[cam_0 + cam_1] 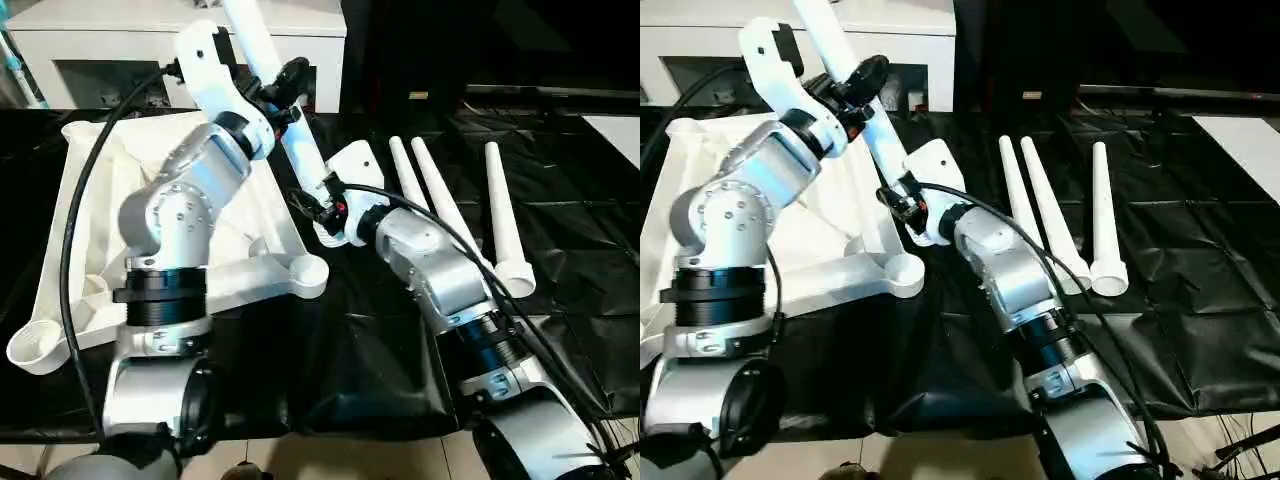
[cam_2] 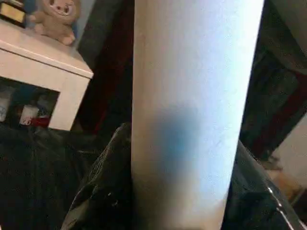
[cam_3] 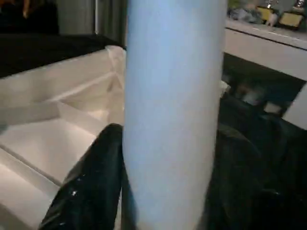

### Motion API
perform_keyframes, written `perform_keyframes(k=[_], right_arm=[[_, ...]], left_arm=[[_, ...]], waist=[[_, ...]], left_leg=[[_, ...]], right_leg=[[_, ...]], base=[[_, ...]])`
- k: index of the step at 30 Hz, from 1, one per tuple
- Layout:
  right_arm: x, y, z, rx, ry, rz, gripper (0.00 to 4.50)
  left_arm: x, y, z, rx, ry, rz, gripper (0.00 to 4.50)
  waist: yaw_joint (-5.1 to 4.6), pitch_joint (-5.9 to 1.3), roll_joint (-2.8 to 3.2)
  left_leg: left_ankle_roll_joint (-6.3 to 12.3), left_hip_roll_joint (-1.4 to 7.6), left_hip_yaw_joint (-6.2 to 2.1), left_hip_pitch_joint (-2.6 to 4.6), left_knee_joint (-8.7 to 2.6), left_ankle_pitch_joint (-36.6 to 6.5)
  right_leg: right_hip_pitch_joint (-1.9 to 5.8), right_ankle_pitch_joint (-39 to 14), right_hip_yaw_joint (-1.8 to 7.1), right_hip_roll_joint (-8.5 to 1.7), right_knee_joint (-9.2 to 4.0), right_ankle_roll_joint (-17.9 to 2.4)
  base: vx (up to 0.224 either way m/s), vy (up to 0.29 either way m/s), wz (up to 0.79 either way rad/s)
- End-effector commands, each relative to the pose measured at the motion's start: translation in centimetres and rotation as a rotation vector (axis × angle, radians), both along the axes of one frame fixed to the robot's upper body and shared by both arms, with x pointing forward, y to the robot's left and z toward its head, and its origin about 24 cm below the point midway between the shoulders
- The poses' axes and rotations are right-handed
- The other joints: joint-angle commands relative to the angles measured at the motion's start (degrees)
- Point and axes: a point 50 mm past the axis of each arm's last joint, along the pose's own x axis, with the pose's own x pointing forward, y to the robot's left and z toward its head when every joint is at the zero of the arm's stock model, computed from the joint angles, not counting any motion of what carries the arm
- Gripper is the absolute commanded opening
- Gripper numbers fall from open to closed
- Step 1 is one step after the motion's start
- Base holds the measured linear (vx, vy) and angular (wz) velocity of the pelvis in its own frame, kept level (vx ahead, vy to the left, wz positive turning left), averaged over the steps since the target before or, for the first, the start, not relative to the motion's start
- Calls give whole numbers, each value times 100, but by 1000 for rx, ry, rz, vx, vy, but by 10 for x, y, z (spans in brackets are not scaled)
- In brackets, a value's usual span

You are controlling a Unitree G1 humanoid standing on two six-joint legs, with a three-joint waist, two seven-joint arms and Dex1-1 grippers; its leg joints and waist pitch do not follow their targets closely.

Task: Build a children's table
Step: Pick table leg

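A white leg point(image 1: 285, 110) is held tilted above the black-sheeted table point(image 1: 560, 200), gripped by both grippers. The left gripper point(image 1: 283, 88) is closed on its upper part, and the right gripper point(image 1: 322, 197) is closed on its lower part, whose end shows just below that gripper near the tabletop's near right corner. The tabletop point(image 1: 90, 200) is laid underside up at the table's left side, with a round socket point(image 1: 308, 272) at its near right corner. Three more legs point(image 1: 440, 195) are laid side by side on the sheet to the right, well apart from the tabletop.
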Motion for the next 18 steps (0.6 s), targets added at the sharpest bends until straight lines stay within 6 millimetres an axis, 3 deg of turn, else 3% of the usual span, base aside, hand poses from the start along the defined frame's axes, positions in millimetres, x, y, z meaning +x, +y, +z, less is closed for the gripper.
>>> perform_keyframes(k=[1, 3, 5, 12, 18], right_arm=[[1, -2, 9, 38, -7, 12, 303], [0, -4, 10, 41, -5, 38, 322], [0, -8, 13, 39, -3, 66, 343], [-7, -28, 31, 81, 127, 261, 346], [-16, -39, 34, 29, 193, 421, 346]], left_arm=[[1, -4, 6, 32, -19, -39, 177], [0, -3, 7, 58, -33, -80, 177], [-2, -5, 8, 127, -61, -138, 177], [-11, -6, 18, 214, -114, -308, 177], [-16, -8, 23, 250, -149, -417, 177]], waist=[[9, -468, 120], [10, -471, 120], [8, -472, 77], [32, -458, 58], [53, -458, 48]], left_leg=[[-134, 282, -140, 120, -374, -747], [-123, 276, -141, 122, -376, -756], [-119, 289, -135, 127, -381, -717], [-18, 283, -127, 120, -376, -584], [14, 282, -116, 107, -356, -566]], right_leg=[[339, 159, 291, -521, -395, -1217], [342, 161, 290, -520, -390, -1223], [346, 184, 292, -526, -387, -1236], [363, 160, 299, -528, -378, -1255], [368, 13, 296, -541, -396, -1295]], base=[[0, 0, 0], [0, 0, 0], [0, 0, 0], [0, 0, 0], [0, 0, 0]])
